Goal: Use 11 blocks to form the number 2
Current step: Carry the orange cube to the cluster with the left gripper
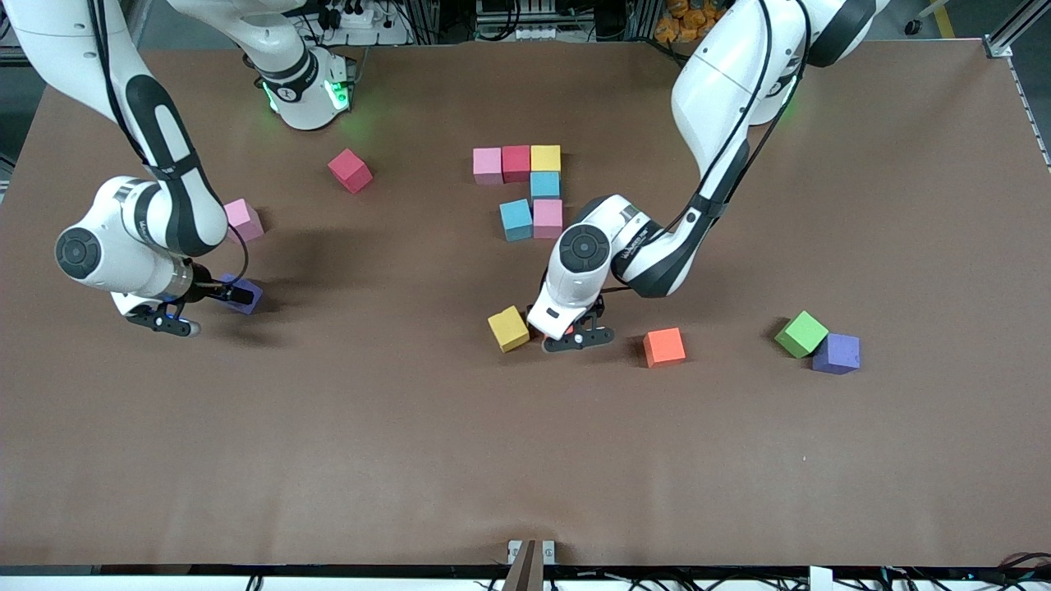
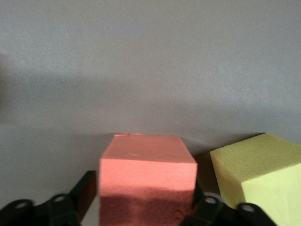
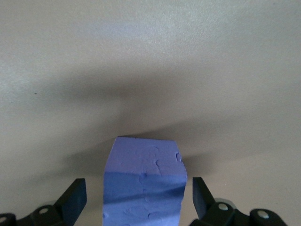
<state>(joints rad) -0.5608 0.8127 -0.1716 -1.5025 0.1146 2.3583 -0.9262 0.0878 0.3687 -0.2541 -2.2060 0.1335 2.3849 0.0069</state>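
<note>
Nearest the front camera lie three loose blocks: an orange cube (image 1: 663,346), and, toward the left arm's end of the bench (image 1: 410,460), a green cube (image 1: 801,333) touching a purple cube (image 1: 836,353). Farther from the camera the unfinished number 2 (image 1: 525,190) stands six cubes strong: pink, red and yellow in a row, a light blue one under the yellow, then pink and blue side by side. A red cube (image 1: 351,170) and a pink cube (image 1: 244,220) lie apart toward the right arm's end. Left pincer (image 1: 575,335) is down at the bench just beside a yellow cube (image 1: 508,328); right pincer (image 1: 201,305) sits low around a violet cube (image 1: 245,294). In the left wrist view a salmon-orange cube (image 2: 147,181) fills the gap, its fingers (image 2: 84,190) pressed close to its sides, seemingly closing on it; I cannot tell whether the grip is complete. The yellow cube (image 2: 263,176) sits just beside, pebbly foam with soft edges. In the right wrist view the violet cube (image 3: 145,186), matte and slightly dented, sits centred between fingers (image 3: 75,197) standing well apart, with clear gaps either side. Both cubes lie square to their pincers, so I judge each needs only a squeeze and lift toward the digit's unfinished rows, the left arm being nearer.
</note>
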